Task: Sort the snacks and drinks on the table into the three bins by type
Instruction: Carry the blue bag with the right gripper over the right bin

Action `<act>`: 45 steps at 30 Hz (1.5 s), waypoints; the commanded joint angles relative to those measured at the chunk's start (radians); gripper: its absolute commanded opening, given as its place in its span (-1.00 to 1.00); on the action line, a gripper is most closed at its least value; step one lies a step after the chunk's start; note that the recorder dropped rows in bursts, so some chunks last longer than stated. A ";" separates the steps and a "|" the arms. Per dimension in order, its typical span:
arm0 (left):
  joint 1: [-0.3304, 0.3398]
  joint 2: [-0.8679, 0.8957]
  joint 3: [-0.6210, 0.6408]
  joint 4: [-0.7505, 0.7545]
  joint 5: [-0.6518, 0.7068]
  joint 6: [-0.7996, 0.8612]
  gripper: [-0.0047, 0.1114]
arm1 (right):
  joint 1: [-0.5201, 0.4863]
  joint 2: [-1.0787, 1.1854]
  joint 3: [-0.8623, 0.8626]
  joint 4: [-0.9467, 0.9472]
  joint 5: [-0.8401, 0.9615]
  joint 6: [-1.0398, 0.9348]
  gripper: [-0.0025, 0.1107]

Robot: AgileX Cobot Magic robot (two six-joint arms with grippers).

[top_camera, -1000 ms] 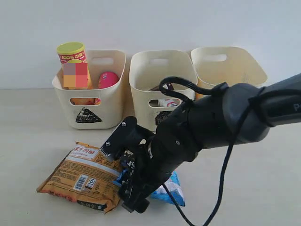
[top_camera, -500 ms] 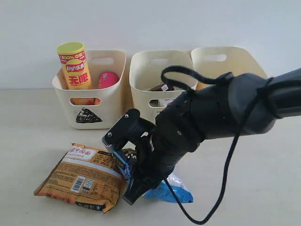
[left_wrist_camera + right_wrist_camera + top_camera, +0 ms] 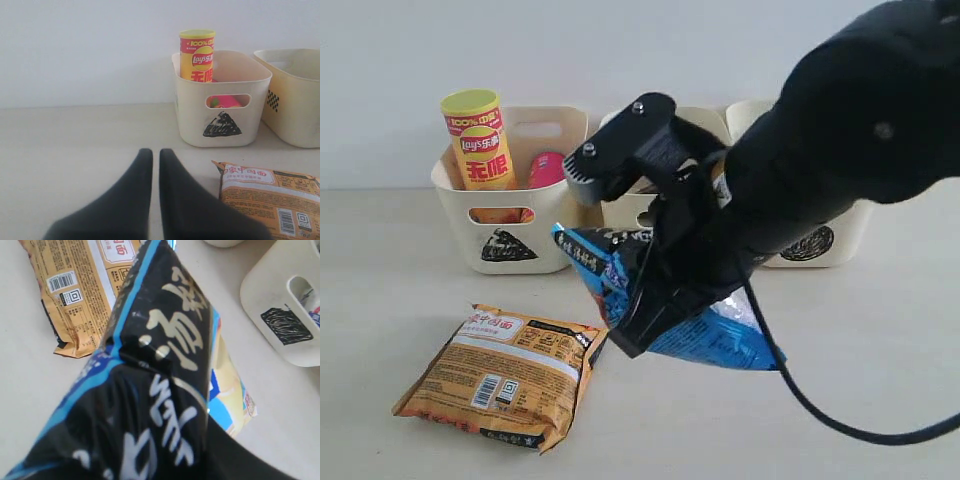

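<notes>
My right gripper point(image 3: 638, 325) is shut on the blue-black bag point(image 3: 710, 325), which hangs tilted above the table point(image 3: 400, 300) in front of the bins; the bag point(image 3: 155, 365) fills the right wrist view. The orange-brown bag point(image 3: 505, 375) lies flat at the front left. The triangle bin point(image 3: 555, 215) holds the yellow-red tube point(image 3: 478, 140) and the pink tube point(image 3: 548, 168). The arm hides most of the middle bin point(image 3: 700, 112), whose square mark shows in the right wrist view point(image 3: 272, 100). The circle bin point(image 3: 840, 230) stands at the right. The cartons are hidden. My left gripper point(image 3: 151, 152) is shut and holds nothing.
The three bins stand side by side along the back wall. In the left wrist view the orange-brown bag point(image 3: 272, 192) lies to one side of the fingers, with the triangle bin point(image 3: 220, 107) beyond it. Bare table lies at the right front.
My right gripper has risen from the table with the blue-black bag, moving up and back toward the bins. The orange-brown bag stays on the table.
</notes>
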 commanded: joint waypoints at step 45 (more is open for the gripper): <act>0.003 -0.003 0.002 -0.003 0.004 0.002 -0.84 | -0.680 0.617 -0.639 -0.040 -0.435 0.167 -0.91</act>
